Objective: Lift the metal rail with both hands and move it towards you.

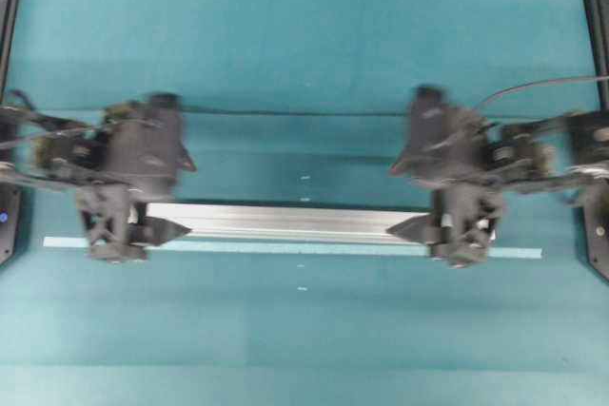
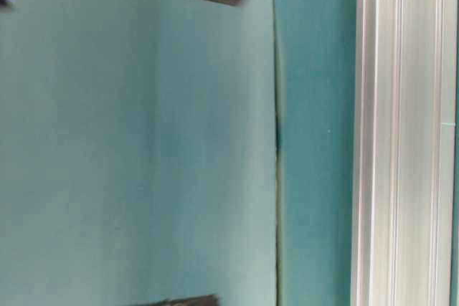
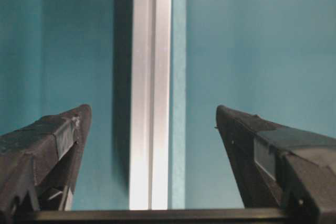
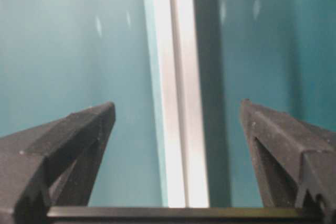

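The metal rail [image 1: 290, 222] lies across the middle of the teal table, silver with lengthwise grooves. My left gripper [image 1: 162, 228] is over its left end and my right gripper [image 1: 414, 228] over its right end. In the left wrist view the rail [image 3: 150, 103] runs between the two black fingers [image 3: 58, 145] of the left gripper [image 3: 152, 111], which stand wide apart without touching it. In the right wrist view the rail [image 4: 181, 103] runs the same way inside the open right gripper [image 4: 177, 104]. The rail also shows at the right of the table-level view [image 2: 401, 141].
A thin pale tape strip [image 1: 295, 249] lies on the table along the rail's near side and reaches past both ends. It shows next to the rail in both wrist views [image 3: 178, 103] [image 4: 149, 77]. Black arm frames [image 1: 598, 140] stand at both side edges. A mat seam [image 1: 304, 113] runs behind the rail.
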Tool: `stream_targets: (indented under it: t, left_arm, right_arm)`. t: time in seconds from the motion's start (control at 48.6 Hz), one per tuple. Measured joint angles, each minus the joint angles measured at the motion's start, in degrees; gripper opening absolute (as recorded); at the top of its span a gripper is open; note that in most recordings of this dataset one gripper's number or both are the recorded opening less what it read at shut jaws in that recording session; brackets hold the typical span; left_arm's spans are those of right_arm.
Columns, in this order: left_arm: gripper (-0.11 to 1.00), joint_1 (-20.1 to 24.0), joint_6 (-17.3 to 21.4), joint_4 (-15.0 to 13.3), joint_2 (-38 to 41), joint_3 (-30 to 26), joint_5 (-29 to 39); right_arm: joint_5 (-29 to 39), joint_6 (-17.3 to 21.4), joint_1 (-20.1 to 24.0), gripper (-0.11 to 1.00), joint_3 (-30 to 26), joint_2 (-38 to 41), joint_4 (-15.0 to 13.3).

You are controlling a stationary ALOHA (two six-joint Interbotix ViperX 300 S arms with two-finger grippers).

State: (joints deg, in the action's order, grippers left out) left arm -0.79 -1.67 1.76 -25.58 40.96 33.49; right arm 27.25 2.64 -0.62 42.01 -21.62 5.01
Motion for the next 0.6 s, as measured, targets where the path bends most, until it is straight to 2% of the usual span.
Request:
stream_targets:
  t: [0.288,0.432,0.596]
  left_arm:
    - [0.94,0.0,-0.2,0.0,-10.4,5.3,-11.5]
    - [0.94,0.0,-0.3,0.0,-14.2,6.8,-15.6]
    - [0.94,0.0,-0.4,0.0,-17.6,7.7,-16.5]
  right_arm:
    - [-13.9,0.3,-0.1,0.96,7.8,-13.8,-0.9]
    - [-15.7,0.4,-0.1,0.96,10.3,-19.2,-0.9]
    - [-15.7,0.4,-0.1,0.96,12.4,-24.0,-0.9]
